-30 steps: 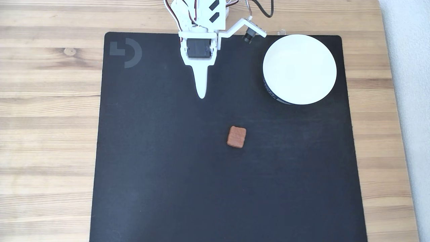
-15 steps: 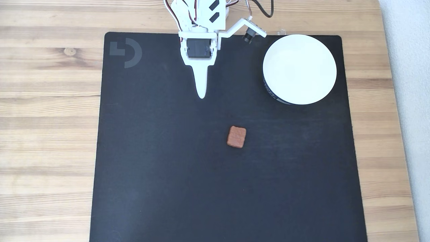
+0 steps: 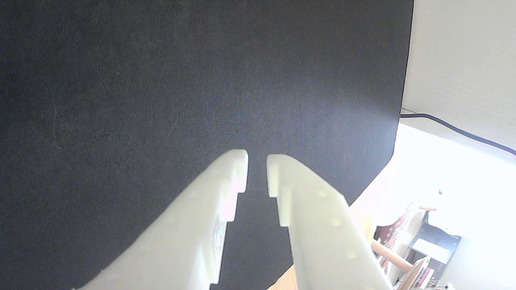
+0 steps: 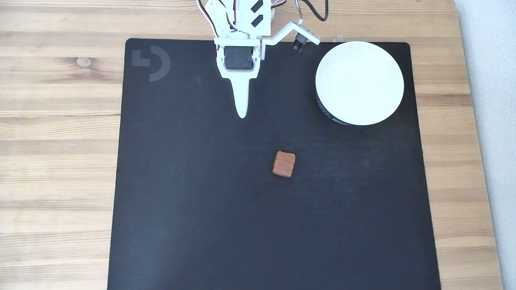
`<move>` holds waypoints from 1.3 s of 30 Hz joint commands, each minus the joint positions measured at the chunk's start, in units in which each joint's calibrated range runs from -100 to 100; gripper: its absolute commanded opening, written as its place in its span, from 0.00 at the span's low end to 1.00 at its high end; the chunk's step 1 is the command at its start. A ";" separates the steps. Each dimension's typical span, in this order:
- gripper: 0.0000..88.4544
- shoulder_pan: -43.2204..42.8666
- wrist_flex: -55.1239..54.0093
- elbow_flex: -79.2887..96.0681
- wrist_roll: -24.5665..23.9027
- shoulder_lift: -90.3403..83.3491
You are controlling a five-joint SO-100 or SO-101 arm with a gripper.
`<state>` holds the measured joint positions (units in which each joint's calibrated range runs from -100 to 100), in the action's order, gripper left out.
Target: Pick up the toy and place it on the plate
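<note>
The tool is hanging nearly closed, empty, at the mat's 12 o'clock; the toy is lying mid-mat, the plate at 2 o'clock (approach pending). Next: spreading, reaching toward 5 o'clock.

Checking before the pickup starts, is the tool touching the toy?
Apart: the fixed view shows bare mat between the tool and the toy.
</note>
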<state>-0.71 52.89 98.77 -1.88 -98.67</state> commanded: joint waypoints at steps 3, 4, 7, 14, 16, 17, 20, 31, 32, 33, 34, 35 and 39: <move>0.03 -0.09 0.28 0.78 0.00 -0.75; 0.03 -0.09 0.28 0.78 0.00 -0.75; 0.03 -0.09 0.28 0.78 0.00 -0.75; 0.03 -0.09 0.28 0.78 0.00 -0.75; 0.03 -0.09 0.28 0.78 0.00 -0.75; 0.03 -0.09 0.28 0.78 0.00 -0.75; 0.03 -0.17 0.28 0.78 0.10 -0.75; 0.03 -0.09 0.28 0.78 -0.10 -0.75; 0.03 -0.09 0.28 0.78 -0.10 -0.75; 0.03 -0.09 0.28 0.78 -0.16 -0.75; 0.03 -0.09 0.28 0.78 -0.16 -0.75; 0.03 -0.09 0.28 0.78 -0.16 -0.75; 0.03 0.33 0.28 0.78 -0.21 -0.75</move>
<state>-0.71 52.89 98.77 -1.88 -98.67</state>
